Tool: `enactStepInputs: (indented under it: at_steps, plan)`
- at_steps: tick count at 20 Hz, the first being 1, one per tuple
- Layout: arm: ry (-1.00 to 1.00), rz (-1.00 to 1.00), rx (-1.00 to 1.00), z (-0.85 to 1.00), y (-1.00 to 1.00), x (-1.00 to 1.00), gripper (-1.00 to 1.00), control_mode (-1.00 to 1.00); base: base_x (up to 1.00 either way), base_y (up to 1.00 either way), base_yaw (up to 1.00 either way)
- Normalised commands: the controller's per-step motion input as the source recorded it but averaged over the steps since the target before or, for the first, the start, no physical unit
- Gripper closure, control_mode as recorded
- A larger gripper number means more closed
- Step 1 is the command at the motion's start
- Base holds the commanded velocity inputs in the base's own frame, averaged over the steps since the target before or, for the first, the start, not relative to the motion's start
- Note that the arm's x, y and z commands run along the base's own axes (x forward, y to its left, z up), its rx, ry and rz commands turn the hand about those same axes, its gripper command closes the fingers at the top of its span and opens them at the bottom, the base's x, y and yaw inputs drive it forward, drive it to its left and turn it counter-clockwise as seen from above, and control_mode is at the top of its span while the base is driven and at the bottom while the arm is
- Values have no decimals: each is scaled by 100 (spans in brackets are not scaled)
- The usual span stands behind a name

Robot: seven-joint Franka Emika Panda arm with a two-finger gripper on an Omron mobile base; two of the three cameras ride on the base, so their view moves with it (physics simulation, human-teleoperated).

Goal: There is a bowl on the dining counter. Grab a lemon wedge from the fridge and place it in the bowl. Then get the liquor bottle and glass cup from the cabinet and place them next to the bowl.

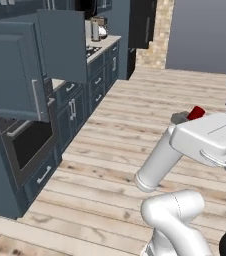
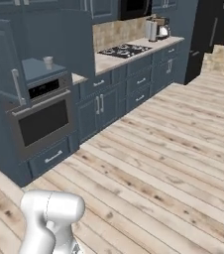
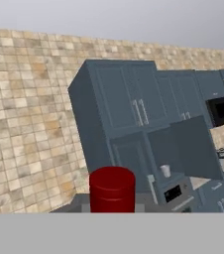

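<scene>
The dark red cylindrical bottle top point(image 3: 112, 189) is sitting right before the hand camera, the claw point(image 1: 181, 118) pinching the liquor bottle for carrying; the small glass cup point(image 2: 48, 61) is waiting inside the open cabinet.

I see a glass cup point(image 2: 48, 61) standing upright on the open cabinet's shelf point(image 2: 37, 68), near its front edge. On the worktop point(image 2: 111, 59), a coffee machine point(image 2: 156, 29) occupies the far corner.

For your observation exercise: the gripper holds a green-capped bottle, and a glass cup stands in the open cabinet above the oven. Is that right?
Not quite. The bottle cap in the gripper is red, not green, as the hand view shows. The glass cup does stand in the open cabinet above the oven.
</scene>
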Motion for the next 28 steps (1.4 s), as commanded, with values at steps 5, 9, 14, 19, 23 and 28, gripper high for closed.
enactStepInputs:
  at_steps: [5, 9, 14, 19, 23, 28]
  plan:
    - [0, 0, 0, 0, 0, 0, 100, 100, -100, -42, -34]
    - [0, 0, 0, 0, 0, 0, 100, 100, -85, -60, -24]
    - [0, 0, 0, 0, 0, 0, 100, 100, -34, -80, -13]
    - [0, 0, 0, 0, 0, 0, 100, 100, -1, -94, -2]
    - [0, 0, 0, 0, 0, 0, 100, 100, 1, -99, 0]
    - [0, 0, 0, 0, 0, 0, 100, 100, 8, -96, 0]
